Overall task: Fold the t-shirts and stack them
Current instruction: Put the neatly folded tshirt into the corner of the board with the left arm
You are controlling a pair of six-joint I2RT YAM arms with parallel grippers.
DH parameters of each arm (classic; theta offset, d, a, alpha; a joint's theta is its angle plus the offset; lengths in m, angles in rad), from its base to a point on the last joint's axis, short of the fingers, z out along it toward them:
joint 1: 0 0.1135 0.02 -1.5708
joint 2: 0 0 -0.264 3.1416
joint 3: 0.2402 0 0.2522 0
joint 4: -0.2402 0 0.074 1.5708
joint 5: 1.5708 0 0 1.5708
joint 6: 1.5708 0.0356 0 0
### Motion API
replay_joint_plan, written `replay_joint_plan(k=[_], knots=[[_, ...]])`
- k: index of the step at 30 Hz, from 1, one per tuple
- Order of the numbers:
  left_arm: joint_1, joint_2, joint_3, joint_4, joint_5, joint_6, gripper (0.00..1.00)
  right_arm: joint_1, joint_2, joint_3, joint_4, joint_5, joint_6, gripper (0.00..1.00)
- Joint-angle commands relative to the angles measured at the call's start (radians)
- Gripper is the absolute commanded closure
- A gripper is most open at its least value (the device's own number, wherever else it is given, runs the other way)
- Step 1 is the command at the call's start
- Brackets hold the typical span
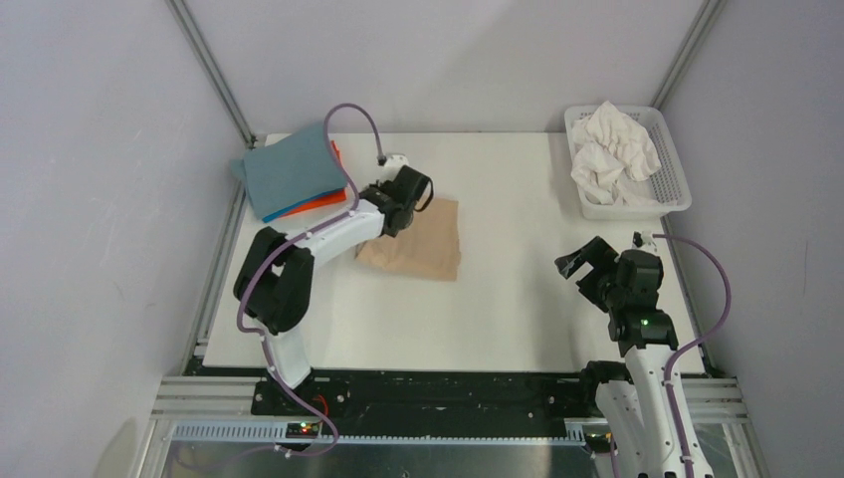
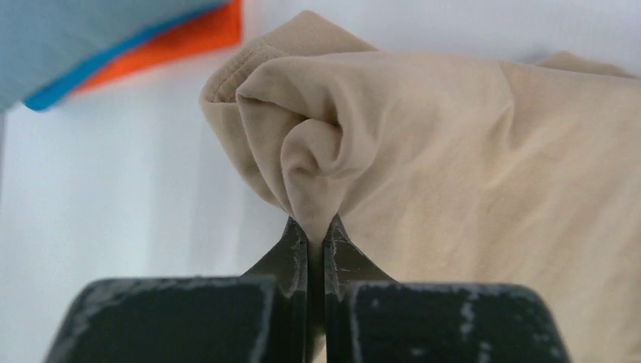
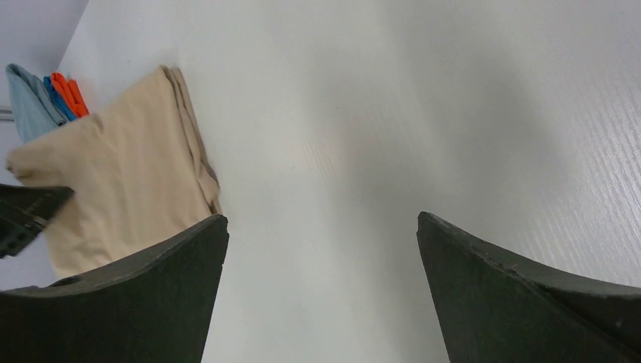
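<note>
Left pincer clamped on tan t-shirt, folded stack cut off

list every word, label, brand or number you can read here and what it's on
None readable. The folded tan-beige cotton t-shirt, the stack of grey-blue, bright blue and orange folded shirts, the white slotted plastic basket, the left gripper and right gripper show no print.

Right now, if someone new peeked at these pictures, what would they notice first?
Probably the left tool pinching a bunched corner of the tan shirt, left of centre. Next, the neat grey-blue, bright blue and orange stack in the far left corner, and the white basket of crumpled white cloth at far right.
</note>
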Motion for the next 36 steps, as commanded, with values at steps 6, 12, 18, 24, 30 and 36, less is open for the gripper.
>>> replay_joint_plan(k=[6, 12, 18, 24, 30, 36], knots=[[0.19, 0.027, 0.255, 0.072, -0.043, 0.338, 1.0, -0.004, 0.002, -0.001, 0.039, 0.034, 0.01, 0.01], [0.294, 0.101, 0.427, 0.095, 0.039, 0.496, 1.0, -0.003, 0.041, -0.001, 0.043, 0.052, 0.006, 0.01], [0.36, 0.151, 0.567, 0.106, 0.058, 0.6, 1.0, -0.003, 0.077, -0.003, 0.044, 0.077, 0.001, 0.01], [0.383, 0.106, 0.622, 0.101, 0.082, 0.597, 1.0, -0.003, 0.105, -0.009, 0.06, 0.092, 0.002, 0.01], [0.384, 0.036, 0.643, 0.101, 0.125, 0.557, 1.0, -0.003, 0.127, -0.008, 0.069, 0.09, 0.004, 0.01], [0.385, 0.051, 0.709, 0.1, 0.088, 0.561, 1.0, -0.003, 0.127, -0.009, 0.069, 0.107, 0.001, 0.01]])
